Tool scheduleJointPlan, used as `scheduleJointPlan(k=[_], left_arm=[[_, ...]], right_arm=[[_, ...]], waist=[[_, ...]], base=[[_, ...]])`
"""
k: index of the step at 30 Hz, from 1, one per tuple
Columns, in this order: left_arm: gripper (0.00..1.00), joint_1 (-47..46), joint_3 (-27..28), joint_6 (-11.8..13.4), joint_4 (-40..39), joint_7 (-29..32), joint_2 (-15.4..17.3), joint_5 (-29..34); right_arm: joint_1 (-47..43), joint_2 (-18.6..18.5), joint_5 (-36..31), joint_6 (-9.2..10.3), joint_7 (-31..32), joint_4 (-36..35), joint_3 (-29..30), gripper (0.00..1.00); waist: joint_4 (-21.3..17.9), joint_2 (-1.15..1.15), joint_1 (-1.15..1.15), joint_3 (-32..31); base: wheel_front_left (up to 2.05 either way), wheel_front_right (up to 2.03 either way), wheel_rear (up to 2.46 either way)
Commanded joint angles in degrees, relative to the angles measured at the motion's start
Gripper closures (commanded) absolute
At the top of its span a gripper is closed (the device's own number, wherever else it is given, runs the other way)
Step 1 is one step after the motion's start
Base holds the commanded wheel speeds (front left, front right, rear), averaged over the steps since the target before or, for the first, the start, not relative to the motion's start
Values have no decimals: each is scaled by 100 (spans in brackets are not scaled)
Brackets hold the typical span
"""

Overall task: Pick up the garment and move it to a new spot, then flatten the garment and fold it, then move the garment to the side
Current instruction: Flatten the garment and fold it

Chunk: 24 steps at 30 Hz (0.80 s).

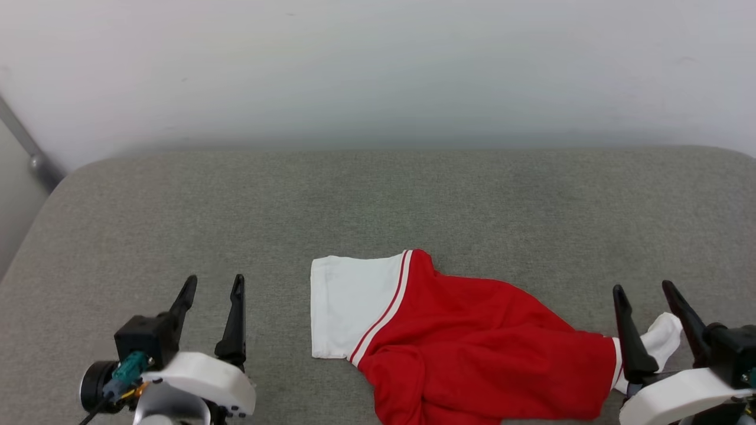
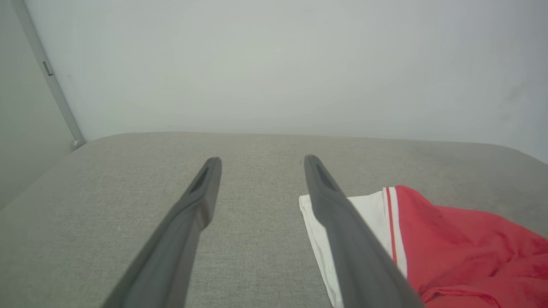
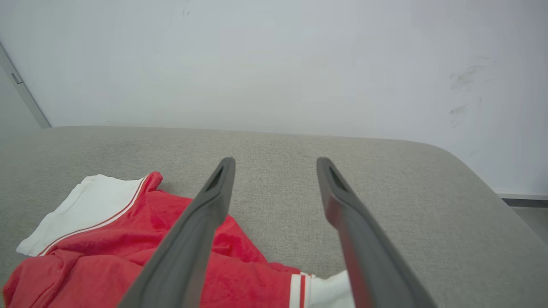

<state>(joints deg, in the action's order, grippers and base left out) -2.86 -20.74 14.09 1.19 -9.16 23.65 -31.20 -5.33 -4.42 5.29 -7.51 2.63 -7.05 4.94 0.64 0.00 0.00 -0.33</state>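
Garment (image 1: 472,348) lies rumpled on the grey cushion (image 1: 378,200), at its near edge, between the two grippers and closer to the right one. A white sleeve (image 1: 348,307) edged with red stripes lies flat at its left end, and a white cuff (image 1: 664,336) pokes out at its right end. The left gripper (image 1: 214,277) is well left of the sleeve, fingers apart and empty. The right gripper (image 1: 642,286) is likewise spread and empty, with the cuff showing between its fingers in the head view — whether a finger touches the cloth I cannot tell.

The step in hand looks like the pick-up, not yet begun. To do it well, I would take the garment at two points far apart: the left gripper on the sleeve's outer edge, the right on the cuff. Each should slide one finger under the cloth, then pinch firmly — the fabric looks slick and could slip from a shallow bite. Lifting both ends together and level should let the red body hang open rather than bunch, which would ease the flattening to come.
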Motion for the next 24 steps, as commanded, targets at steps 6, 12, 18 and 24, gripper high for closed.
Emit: scheduleJointPlan(k=[6,12,18,24], left_arm=[[0,-712,-98,-322,270,141,-30,-76],[0,-1785,-465,-1104,889,786,47,-198],[0,-2708,-808,-1838,1671,2165,229,-580],[0,-3250,-1139,-2083,2132,3357,465,-929]], right_arm=[[-55,91,-91,4,148,-509,-239,0],[116,130,-137,4,242,-762,-309,0],[277,152,-174,4,258,-814,-339,0],[384,159,-77,4,224,-740,-375,0]], waist=[[-230,0,0,279],[-454,0,0,765],[-649,0,0,1259],[-793,0,0,1667]], base=[[0,0,0],[0,0,0],[0,0,0],[0,0,0]])
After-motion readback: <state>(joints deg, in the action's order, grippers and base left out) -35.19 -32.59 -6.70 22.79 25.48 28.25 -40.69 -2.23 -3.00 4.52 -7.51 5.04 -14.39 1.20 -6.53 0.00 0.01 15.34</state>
